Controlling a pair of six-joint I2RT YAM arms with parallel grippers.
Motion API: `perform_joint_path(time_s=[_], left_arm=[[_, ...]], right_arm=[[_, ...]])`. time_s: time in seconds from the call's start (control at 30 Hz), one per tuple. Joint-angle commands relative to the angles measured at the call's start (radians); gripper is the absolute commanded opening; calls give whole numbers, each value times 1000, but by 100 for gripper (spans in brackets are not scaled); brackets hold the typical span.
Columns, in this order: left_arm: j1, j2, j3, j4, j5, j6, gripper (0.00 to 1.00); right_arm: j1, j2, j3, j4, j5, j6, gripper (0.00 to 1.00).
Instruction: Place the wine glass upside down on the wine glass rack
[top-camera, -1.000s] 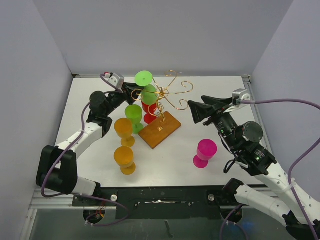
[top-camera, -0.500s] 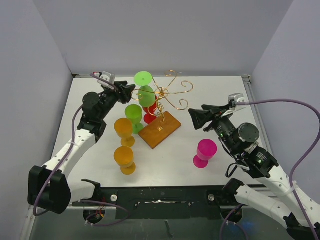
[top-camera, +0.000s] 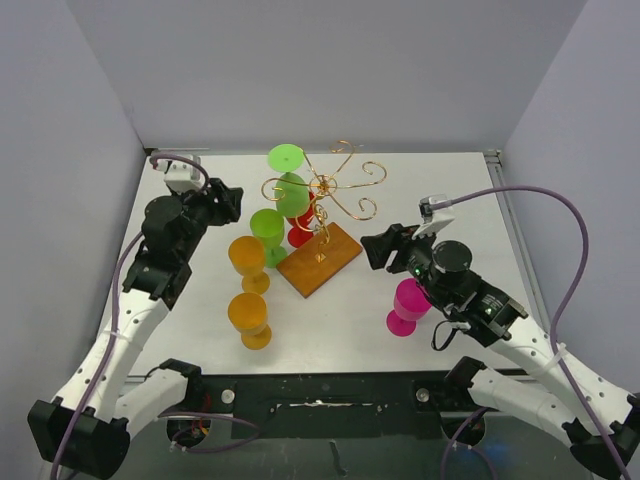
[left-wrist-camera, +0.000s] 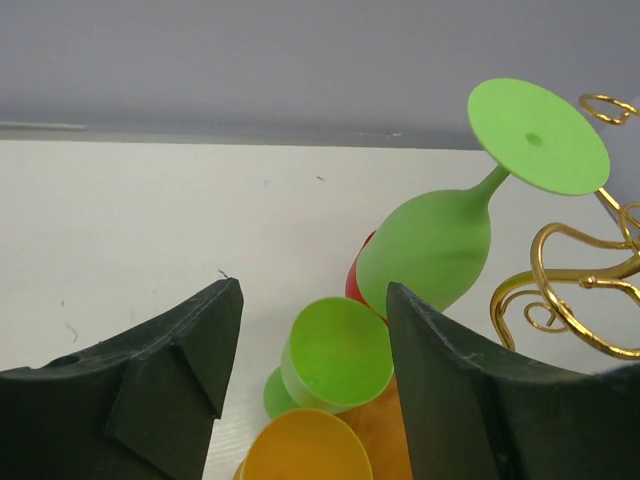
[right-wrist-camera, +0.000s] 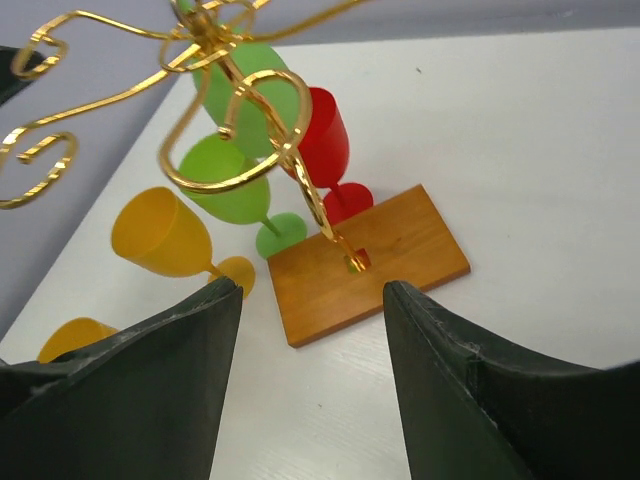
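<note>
- Top view: my left gripper (top-camera: 228, 203), centre-left, and right gripper (top-camera: 378, 248), centre-right, both gape empty. The lime-green plastic wine glass (top-camera: 292, 185) hangs inverted on the gold wire rack (top-camera: 345, 185), upper centre.
- Left wrist: glass upper right, clear of my jaws; I'd retreat straight, no brushing.
- Right wrist: rack upper left; avoid its curls.

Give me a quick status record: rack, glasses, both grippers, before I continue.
rack: wine glass rack, mid-table
on rack: hung green glass, upside down
on table: standing green glass; red glass; far orange glass; near orange glass; pink glass
left gripper: open, empty
right gripper: open, empty
</note>
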Motion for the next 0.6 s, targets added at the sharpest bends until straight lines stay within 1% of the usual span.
perform_joint_path(time_s=[0.0,0.03,0.13,0.23,0.33,0.43,0.57], left_arm=[[10,-76,68,-225,-35,-45,60],[10,-91,64,-242,-31,-48,62],[13,-132,49,-268,8,-49,63],[13,-160,35,-272,81,-32,64],[14,-174,27,-256,142,-20,64],[14,-193,10,-213,137,-21,64],[14,-219,-6,-159,148,-9,64]], right_arm=[[8,31,18,-86,120,86,59],[8,33,32,-129,153,102,59],[7,52,111,-327,232,142,60],[7,78,206,-558,248,188,60],[7,97,263,-742,217,240,60],[6,104,266,-827,121,260,60],[7,112,229,-847,-3,282,56]])
